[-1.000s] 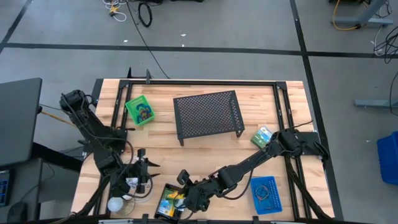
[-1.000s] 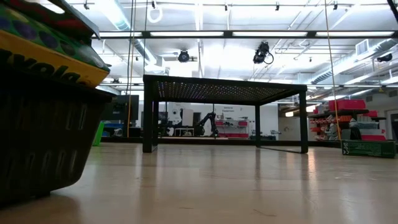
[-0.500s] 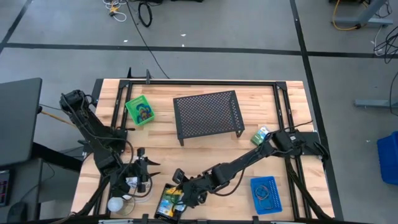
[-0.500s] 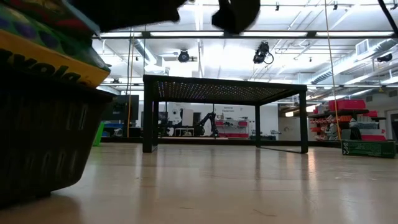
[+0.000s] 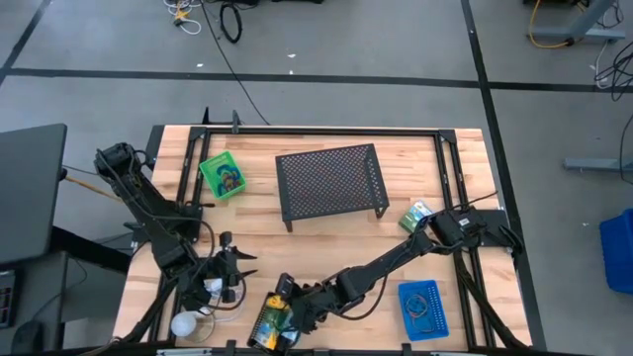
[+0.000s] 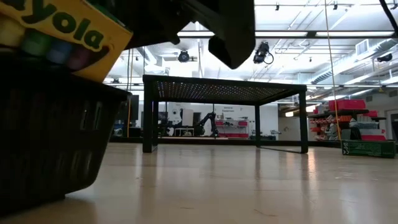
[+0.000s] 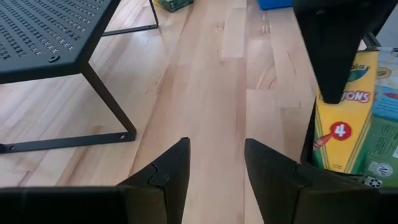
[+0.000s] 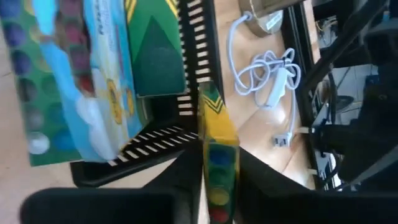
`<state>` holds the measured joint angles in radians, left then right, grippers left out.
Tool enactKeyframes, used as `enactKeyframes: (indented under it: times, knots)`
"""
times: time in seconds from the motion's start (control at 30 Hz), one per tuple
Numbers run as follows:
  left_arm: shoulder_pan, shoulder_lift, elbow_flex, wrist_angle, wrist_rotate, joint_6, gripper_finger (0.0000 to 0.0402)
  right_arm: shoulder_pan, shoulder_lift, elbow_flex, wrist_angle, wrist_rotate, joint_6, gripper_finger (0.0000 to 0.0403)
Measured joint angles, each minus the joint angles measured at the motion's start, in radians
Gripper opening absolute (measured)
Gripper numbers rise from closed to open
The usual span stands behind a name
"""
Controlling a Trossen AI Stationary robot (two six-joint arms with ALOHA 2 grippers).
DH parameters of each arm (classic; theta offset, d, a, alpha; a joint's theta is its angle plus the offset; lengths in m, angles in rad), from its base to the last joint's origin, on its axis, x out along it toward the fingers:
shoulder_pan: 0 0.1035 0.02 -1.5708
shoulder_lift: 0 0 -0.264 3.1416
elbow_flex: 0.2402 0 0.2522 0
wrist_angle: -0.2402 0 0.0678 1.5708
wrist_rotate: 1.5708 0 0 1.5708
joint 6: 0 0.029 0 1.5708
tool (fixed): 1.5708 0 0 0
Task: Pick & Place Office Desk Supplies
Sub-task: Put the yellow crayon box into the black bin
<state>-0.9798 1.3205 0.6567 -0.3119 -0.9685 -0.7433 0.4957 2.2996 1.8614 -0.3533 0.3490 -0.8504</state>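
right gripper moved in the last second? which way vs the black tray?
Yes. The right gripper has moved down a little, over the black tray, carrying the crayon box.

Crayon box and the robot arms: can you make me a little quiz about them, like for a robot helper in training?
1. True or false: the left tool is holding something.
2. The right tool has the crayon box between its fingers. Which tray is the box at? A) blue B) black C) green
3. What colour is the back-left tray in the high view?

Key:
1. False: its jaws are open and empty.
2. B, the black tray.
3. Green.
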Motion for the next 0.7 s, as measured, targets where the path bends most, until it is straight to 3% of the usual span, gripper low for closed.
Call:
enactKeyframes:
  times: [0.17,0.37,0.57,0.7]
  knots:
    - [0.000,0.000,0.000,0.000,0.000,-0.001,0.0162,-0.003,0.000,0.000,-0.019,-0.037,0.004,0.0110]
    - [0.000,0.000,0.000,0.000,0.003,0.002,0.0162,0.001,-0.001,0.007,-0.041,-0.021,-0.015,0.0104]
    - [0.000,0.000,0.000,0.000,0.001,0.002,0.0162,0.006,-0.001,0.092,-0.080,0.095,0.000,0.0103]
    - [0.000,0.000,0.000,0.000,-0.001,0.003,0.0162,0.006,-0.003,0.168,-0.141,0.096,0.042,0.0108]
